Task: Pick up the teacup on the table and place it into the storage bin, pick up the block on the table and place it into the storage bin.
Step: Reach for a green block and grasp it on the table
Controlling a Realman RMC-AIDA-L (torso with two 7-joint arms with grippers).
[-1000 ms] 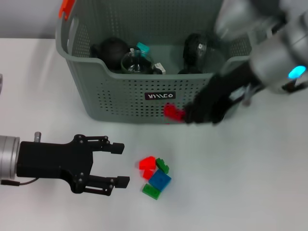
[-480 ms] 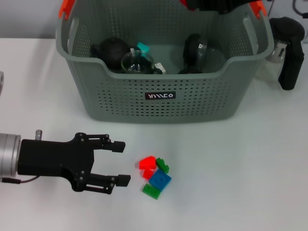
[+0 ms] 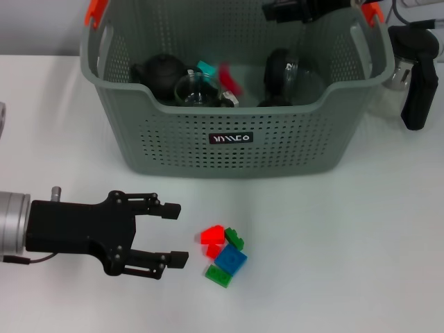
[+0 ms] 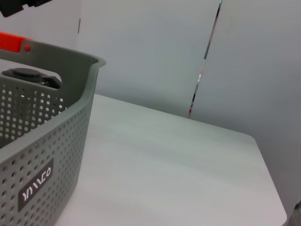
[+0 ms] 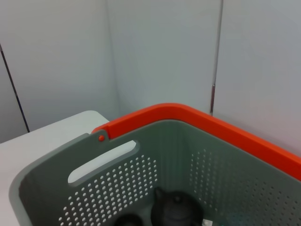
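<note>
The grey-green storage bin [image 3: 173, 128] stands at the back of the white table. A red block [image 3: 229, 78], blurred in motion, is inside the bin in mid-air, below and apart from my right gripper [image 3: 288, 10], which is open over the bin's far rim. A clear glass teacup [image 3: 196, 90] lies in the bin. More blocks lie on the table in front: red [image 3: 212, 236], green [image 3: 234, 238], blue [image 3: 229, 259], green [image 3: 218, 275]. My left gripper [image 3: 177, 234] rests open just left of them, holding nothing. The right wrist view looks down into the bin [image 5: 117, 188].
A black teapot [image 3: 161, 73] and another black item [image 3: 283, 69] also lie in the bin. A glass vessel with a black handle [image 3: 416, 76] stands right of the bin. The left wrist view shows the bin's front wall [image 4: 42, 155] and bare table [image 4: 164, 165].
My right gripper rose with the red block from the bin's front to above its far rim, then let it go; the block now drops inside. The left arm stayed put.
</note>
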